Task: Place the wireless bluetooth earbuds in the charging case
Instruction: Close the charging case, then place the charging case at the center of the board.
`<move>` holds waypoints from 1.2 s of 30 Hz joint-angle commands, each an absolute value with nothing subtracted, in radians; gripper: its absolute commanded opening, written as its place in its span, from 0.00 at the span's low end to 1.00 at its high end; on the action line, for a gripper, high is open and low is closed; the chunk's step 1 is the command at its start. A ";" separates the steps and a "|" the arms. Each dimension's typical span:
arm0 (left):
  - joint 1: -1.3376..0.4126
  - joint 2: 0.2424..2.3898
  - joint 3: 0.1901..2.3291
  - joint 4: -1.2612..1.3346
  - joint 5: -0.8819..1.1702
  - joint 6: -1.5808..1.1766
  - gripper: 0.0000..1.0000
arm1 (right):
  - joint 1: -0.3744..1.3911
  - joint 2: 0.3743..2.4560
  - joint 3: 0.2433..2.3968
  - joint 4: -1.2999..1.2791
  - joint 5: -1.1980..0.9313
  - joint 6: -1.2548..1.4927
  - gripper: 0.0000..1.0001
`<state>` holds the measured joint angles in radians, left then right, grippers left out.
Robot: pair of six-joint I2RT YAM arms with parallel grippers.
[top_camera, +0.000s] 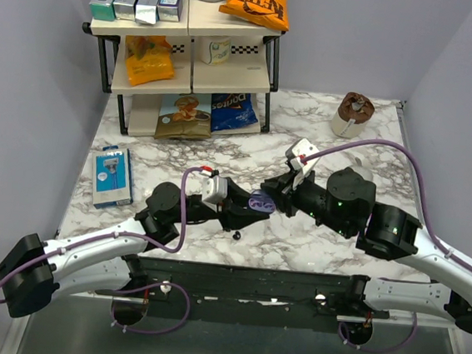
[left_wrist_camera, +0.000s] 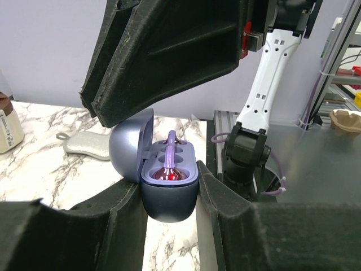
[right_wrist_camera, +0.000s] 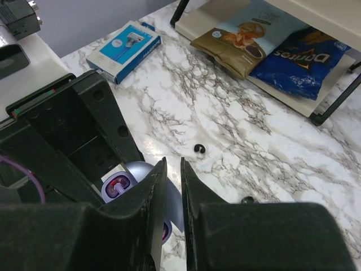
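Note:
My left gripper point(top_camera: 246, 207) is shut on the dark blue charging case point(left_wrist_camera: 169, 195) and holds it off the table, lid open to the left. A lilac stem point(left_wrist_camera: 171, 148) stands in one well over a red glow. My right gripper point(right_wrist_camera: 173, 165) is nearly shut on the thin edge of the case's lid point(right_wrist_camera: 176, 197), which shows between its jaws. It fills the top of the left wrist view point(left_wrist_camera: 169, 56). One black earbud point(right_wrist_camera: 198, 148) lies on the marble beyond the right fingers, but the left gripper hides it in the top view point(top_camera: 236, 236). A second dark piece point(right_wrist_camera: 247, 200) peeks out beside the right finger.
A blue box point(top_camera: 112, 176) lies at the table's left. A shelf rack point(top_camera: 189, 55) with snack bags point(right_wrist_camera: 254, 39) stands at the back left. A brown-topped cup point(top_camera: 353, 115) sits at the back right. A grey pad point(left_wrist_camera: 87, 144) lies behind the case.

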<state>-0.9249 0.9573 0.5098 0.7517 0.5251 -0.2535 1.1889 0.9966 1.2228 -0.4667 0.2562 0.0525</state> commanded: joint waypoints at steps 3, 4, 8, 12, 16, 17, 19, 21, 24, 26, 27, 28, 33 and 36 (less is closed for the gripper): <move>-0.919 0.916 0.520 0.833 0.405 -0.213 0.00 | 1.198 1.014 1.218 -0.583 0.144 0.060 0.24; -0.917 0.914 0.519 0.831 0.400 -0.212 0.00 | 1.198 1.014 1.218 -0.584 0.143 0.063 0.24; -0.914 0.913 0.519 0.830 0.396 -0.209 0.00 | 1.197 1.011 1.213 -0.591 0.140 0.064 0.23; -0.914 0.917 0.519 0.836 0.400 -0.213 0.00 | 1.198 1.005 1.213 -0.588 0.153 0.071 0.24; -0.914 0.922 0.517 0.824 0.391 -0.212 0.00 | 1.198 0.950 1.203 -0.551 0.230 0.115 0.31; -0.914 0.922 0.512 0.804 0.376 -0.210 0.00 | 1.198 0.934 1.195 -0.516 0.288 0.127 0.39; -0.908 0.937 0.514 0.750 0.301 -0.210 0.00 | 1.197 0.885 1.178 -0.488 0.351 0.164 0.45; -0.885 0.978 0.529 0.658 0.266 -0.247 0.00 | 1.192 0.867 1.170 -0.468 0.434 0.196 0.49; -0.819 1.067 0.572 0.546 0.247 -0.360 0.00 | 1.183 0.854 1.146 -0.471 0.505 0.228 0.50; -0.770 1.135 0.659 0.388 0.206 -0.450 0.00 | 1.178 0.848 1.122 -0.477 0.518 0.247 0.51; -0.752 1.222 0.698 0.332 0.203 -0.478 0.00 | 1.175 0.845 1.114 -0.477 0.515 0.261 0.51; -0.729 1.268 0.734 0.278 0.207 -0.510 0.00 | 1.175 0.842 1.106 -0.476 0.515 0.268 0.51; -0.595 1.539 0.842 0.284 0.383 -0.672 0.00 | 1.169 0.827 1.068 -0.474 0.497 0.293 0.52; -0.586 1.645 0.929 0.240 0.385 -0.647 0.00 | 1.167 0.821 1.055 -0.468 0.485 0.295 0.52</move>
<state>-0.6033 1.5276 0.8364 0.3428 0.3168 -0.5713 1.1755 0.8387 1.0729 -0.4732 0.4667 0.2623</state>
